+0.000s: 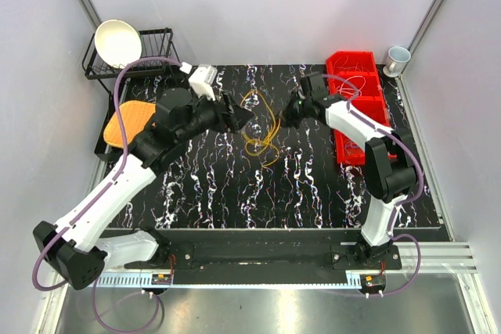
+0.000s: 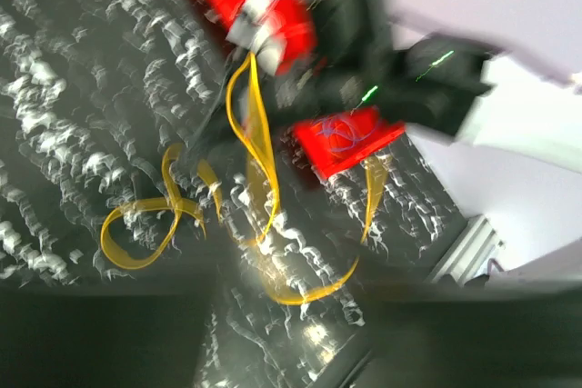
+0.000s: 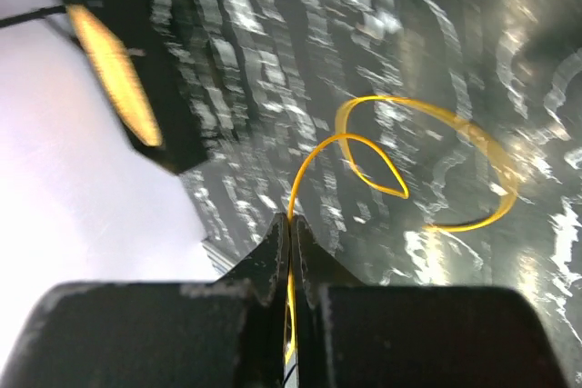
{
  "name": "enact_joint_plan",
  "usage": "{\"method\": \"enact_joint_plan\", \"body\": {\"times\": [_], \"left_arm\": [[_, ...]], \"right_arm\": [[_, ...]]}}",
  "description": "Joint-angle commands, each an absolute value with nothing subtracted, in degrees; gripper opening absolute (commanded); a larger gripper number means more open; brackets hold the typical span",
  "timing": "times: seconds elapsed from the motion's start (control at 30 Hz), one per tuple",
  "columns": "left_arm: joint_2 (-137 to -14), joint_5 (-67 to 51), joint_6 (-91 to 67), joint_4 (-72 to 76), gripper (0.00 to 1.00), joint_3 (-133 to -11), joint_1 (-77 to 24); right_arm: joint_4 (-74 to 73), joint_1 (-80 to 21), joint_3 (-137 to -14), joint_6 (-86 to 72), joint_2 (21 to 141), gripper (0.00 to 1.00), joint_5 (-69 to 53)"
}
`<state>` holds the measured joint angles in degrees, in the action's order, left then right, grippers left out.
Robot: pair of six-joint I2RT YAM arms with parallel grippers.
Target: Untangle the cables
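The cables (image 1: 262, 129) are thin yellow and orange loops lying tangled on the black marbled mat (image 1: 235, 185) between my two grippers. My right gripper (image 1: 291, 115) is shut on a yellow cable; in the right wrist view the strand runs out from between the closed fingertips (image 3: 291, 224) into loops (image 3: 391, 165) over the mat. My left gripper (image 1: 237, 115) sits just left of the tangle. Its blurred wrist view shows the dark fingers (image 2: 82, 333) apart, nothing between them, with yellow loops (image 2: 259, 152) just beyond. More thin cables lie in the red bin (image 1: 356, 103).
The red bin stands at the mat's right edge, a white cup (image 1: 397, 58) to the right of its back end. At the back left, a wire rack (image 1: 153, 52) holds a white bowl (image 1: 117, 41). An orange pad (image 1: 129, 123) lies under the left arm.
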<state>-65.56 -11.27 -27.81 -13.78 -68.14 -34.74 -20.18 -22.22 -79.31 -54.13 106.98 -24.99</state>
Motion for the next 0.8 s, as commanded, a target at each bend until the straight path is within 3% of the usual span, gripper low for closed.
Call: {"method": "enact_joint_plan", "body": {"times": [0.0, 0.47, 0.77], "left_arm": [[-64.1, -1.2, -25.2, -23.3, 0.99, -68.9, -34.5], [-52.1, 14.6, -23.8, -42.1, 0.99, -62.8, -34.4], [-42.1, 20.7, -25.4, -46.7, 0.99, -54.6, -34.4]], "right_arm": [[-24.8, -20.0, -89.4, -50.2, 102.7, 0.0, -25.1], [-39.9, -12.2, -122.0, -44.1, 103.3, 0.0, -24.5], [-46.4, -3.3, -144.6, -44.4, 112.5, 0.0, -24.2]]}}
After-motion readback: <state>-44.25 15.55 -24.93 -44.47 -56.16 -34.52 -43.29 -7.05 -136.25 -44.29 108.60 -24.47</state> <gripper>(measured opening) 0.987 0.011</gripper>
